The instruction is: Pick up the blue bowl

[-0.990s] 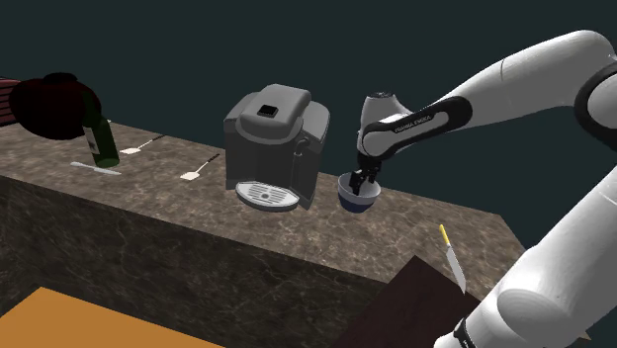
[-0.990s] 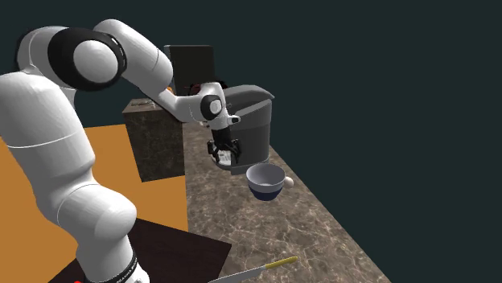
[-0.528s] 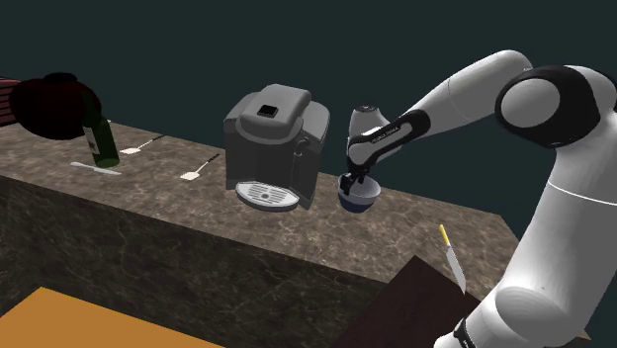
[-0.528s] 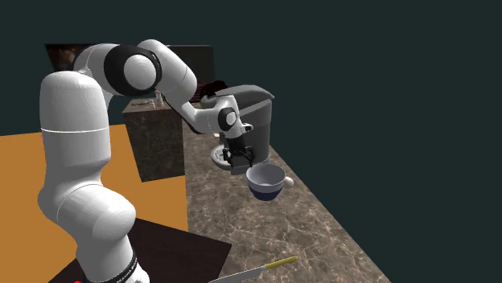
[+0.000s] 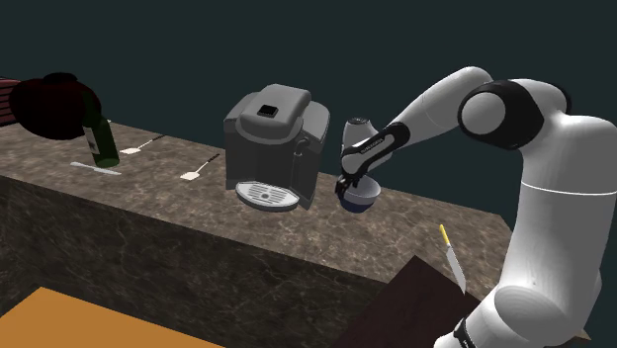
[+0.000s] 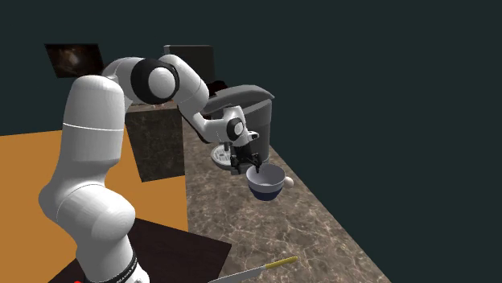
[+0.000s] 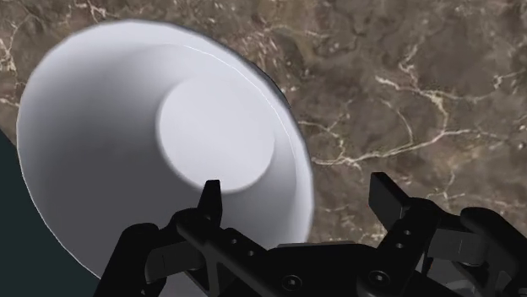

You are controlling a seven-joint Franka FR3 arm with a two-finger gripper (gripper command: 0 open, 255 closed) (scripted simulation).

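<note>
Bowl (image 7: 127, 152): round, white inside, on veined marble (image 7: 405, 101).

Shoulder: across counter (image 5: 407, 214); second: along it; wrist: close overhead.

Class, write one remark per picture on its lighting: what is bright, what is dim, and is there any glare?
Shoulder view: dim overall, the white arm brightest, the counter dull. Second exterior view: the orange floor is flat and evenly lit. Wrist view: the bowl is softly shaded grey inside, no glare; the gripper reads plain black.
</note>
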